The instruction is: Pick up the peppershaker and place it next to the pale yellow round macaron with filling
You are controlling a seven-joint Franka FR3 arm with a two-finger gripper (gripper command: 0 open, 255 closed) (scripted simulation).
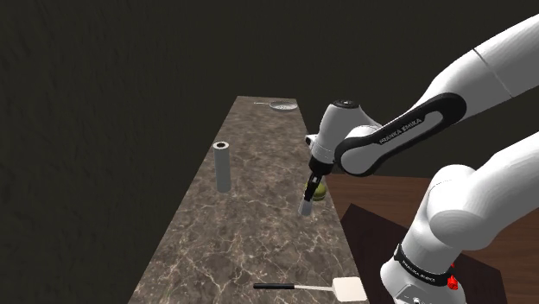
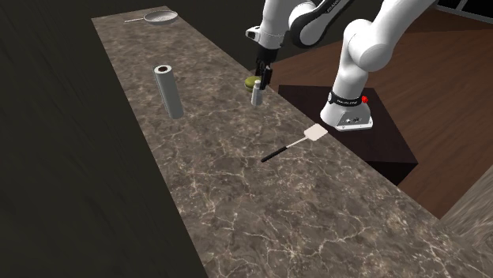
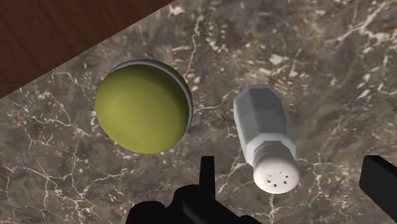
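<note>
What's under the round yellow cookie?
The macaron sits on the marbled counter. A pale grey rim peeks out below its yellow-green top. The rest of its underside, and the counter right beneath it, are covered by that top.

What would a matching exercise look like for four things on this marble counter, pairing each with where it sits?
Things:
1. pepper shaker
2. macaron
3. spatula
4. pan

Places:
A. at the far end of the counter
B. inside the open tool, untouched
C. lying flat near the stand
D. by the counter's edge, beside the shaker

Pairs: 1-B, 2-D, 3-C, 4-A
</note>
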